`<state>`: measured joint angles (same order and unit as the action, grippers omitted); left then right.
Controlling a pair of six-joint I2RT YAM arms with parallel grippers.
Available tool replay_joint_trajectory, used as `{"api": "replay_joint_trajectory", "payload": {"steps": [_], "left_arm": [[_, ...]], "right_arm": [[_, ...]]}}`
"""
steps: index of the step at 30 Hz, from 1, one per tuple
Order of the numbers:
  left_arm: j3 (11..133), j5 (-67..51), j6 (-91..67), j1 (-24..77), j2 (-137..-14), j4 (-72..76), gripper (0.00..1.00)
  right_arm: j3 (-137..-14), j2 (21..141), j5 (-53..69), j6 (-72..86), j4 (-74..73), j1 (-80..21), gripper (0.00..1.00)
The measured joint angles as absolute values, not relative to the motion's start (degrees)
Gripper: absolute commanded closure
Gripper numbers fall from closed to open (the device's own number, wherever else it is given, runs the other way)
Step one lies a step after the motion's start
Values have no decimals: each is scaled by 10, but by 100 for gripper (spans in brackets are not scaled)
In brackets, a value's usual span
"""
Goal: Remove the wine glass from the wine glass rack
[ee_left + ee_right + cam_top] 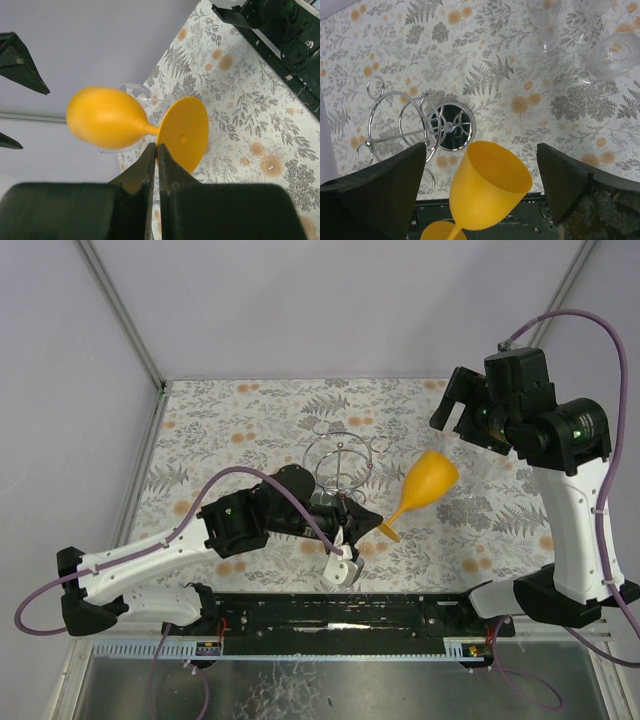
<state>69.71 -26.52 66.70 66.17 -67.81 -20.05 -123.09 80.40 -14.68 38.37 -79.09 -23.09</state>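
While both arms reached over it, the tabletop (pixel 250 410) filled most of the top view. It was flat and matte, printed with grey ferns and orange blossoms, and boxed in by plain pale lilac walls on the far and left sides. The far half and the left side had open room.

The wine glass rack (pixel 340 462) stood mid-tabletop. It was chrome wire with curled loops on top, a thin post and a shiny round disc base.

The wine glass (pixel 432 480) was off the rack, just right of it and not touching. It was opaque orange and smooth, with an egg-shaped bowl, a short stem and a flat round foot. It hung tilted in the air, mouth toward the right arm, foot toward the left arm.

The left claw (pixel 156 148) was closed, its fingertips pinching the foot's rim beside the stem. The right claw (pixel 481 147) was spread wide, with the bowl framed between its fingers in the wrist view. It was apart from the bowl and held nothing.

Clear glasses (pixel 615 52) stood on the tabletop right of the rack, their count hard to tell.
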Motion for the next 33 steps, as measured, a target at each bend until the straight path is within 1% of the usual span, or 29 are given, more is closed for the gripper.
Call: {"api": "replay_joint_trajectory", "payload": {"steps": [8,15,21,33], "left_arm": [[670,-258,721,663,-668,-197,100],[653,-254,760,666,-665,-195,100],[650,-252,780,668,-664,-191,100],[636,-249,803,669,-658,-188,100]], "right_arm": [[-1221,783,-111,378,-819,-231,8],[-1173,767,-70,371,-820,-231,12],[-1162,773,-29,360,-819,-231,13],[-1144,785,38,338,-818,-230,23]]}}
